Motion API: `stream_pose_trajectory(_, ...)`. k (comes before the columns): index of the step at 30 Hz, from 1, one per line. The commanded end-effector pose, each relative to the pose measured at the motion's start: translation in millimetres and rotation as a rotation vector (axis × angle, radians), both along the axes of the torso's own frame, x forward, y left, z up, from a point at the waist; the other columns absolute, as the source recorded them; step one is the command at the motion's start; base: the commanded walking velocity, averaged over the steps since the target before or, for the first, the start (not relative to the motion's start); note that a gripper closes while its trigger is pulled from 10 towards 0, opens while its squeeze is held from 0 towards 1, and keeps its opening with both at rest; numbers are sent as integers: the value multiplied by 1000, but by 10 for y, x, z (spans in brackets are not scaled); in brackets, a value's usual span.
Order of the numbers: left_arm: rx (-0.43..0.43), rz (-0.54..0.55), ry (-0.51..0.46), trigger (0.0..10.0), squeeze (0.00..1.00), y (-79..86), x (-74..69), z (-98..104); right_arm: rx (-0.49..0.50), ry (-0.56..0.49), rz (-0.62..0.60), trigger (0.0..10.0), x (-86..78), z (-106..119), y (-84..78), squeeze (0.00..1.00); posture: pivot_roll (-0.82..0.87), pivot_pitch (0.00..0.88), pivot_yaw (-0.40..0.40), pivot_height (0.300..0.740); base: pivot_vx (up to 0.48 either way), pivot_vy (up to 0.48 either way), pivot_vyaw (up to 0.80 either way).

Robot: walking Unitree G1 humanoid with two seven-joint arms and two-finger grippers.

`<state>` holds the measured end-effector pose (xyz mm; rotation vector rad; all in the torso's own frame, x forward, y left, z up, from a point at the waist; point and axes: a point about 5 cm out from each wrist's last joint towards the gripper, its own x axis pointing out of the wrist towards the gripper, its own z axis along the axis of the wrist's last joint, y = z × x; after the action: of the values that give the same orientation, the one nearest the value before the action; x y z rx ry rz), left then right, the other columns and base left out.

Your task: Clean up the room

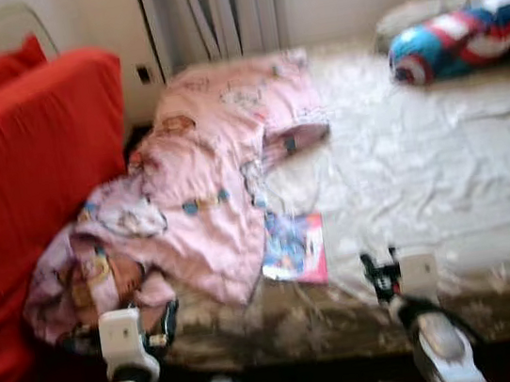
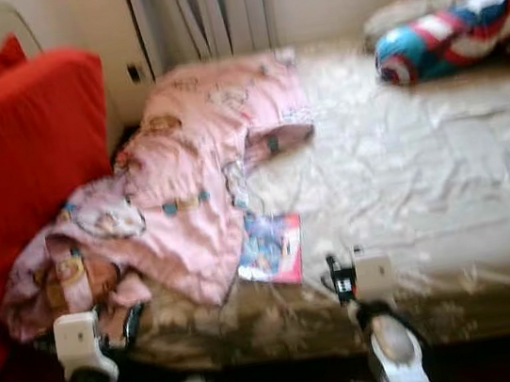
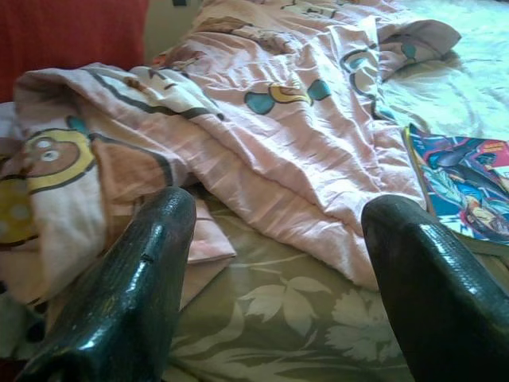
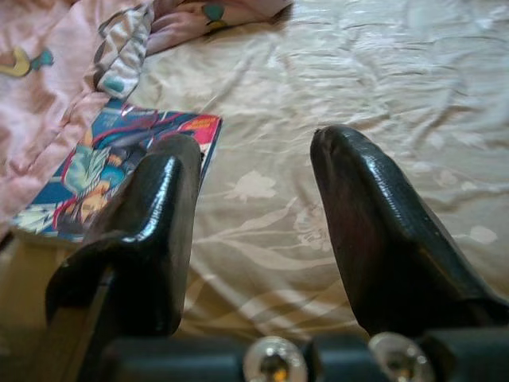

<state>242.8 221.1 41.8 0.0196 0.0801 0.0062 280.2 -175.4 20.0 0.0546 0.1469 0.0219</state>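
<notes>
A crumpled pink blanket (image 1: pixel 205 174) with cartoon prints lies across the left half of the bed (image 1: pixel 421 158) and spills over its left edge. A colourful comic book (image 1: pixel 294 249) lies flat near the bed's front edge, beside the blanket's edge. My left gripper (image 3: pixel 274 239) is open, low at the front left corner of the bed, facing the blanket (image 3: pixel 262 119). My right gripper (image 4: pixel 254 191) is open too, hovering over the beige sheet just right of the comic book (image 4: pixel 119 171).
A red sofa with cushions (image 1: pixel 24 166) stands tight against the bed's left side. A blue, red and white pillow (image 1: pixel 460 29) and a pale pillow (image 1: pixel 419 8) lie at the bed's far right. Curtains (image 1: pixel 211 12) hang behind the bed.
</notes>
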Motion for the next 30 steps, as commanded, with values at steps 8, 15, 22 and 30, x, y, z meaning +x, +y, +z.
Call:
stream_pose_trajectory(8, 1, 12, -2, 10000, 0, 49, 18, 55, 16, -33, 38, 10000, 54, 55, 86, 0, 50, 15, 25, 605, 0, 0, 278)
stream_pose_trajectory(15, 3, 6, -4, 10000, 0, 40, 33, 65, 23, -24, 40, 10000, 53, 39, 90, 0, 58, 0, 24, 605, 0, 0, 800)
stream_pose_trajectory(22, 2, -4, -4, 10000, 0, 24, 56, 73, 42, -13, 23, 10000, 70, 31, 74, 0, 56, 0, 28, 605, 0, 0, 229)
stream_pose_trajectory(30, 1, -11, -5, 10000, 0, 21, 70, 85, 39, -14, 3, 10000, 77, 38, 38, 0, 57, 8, 29, 605, 0, 0, 0)
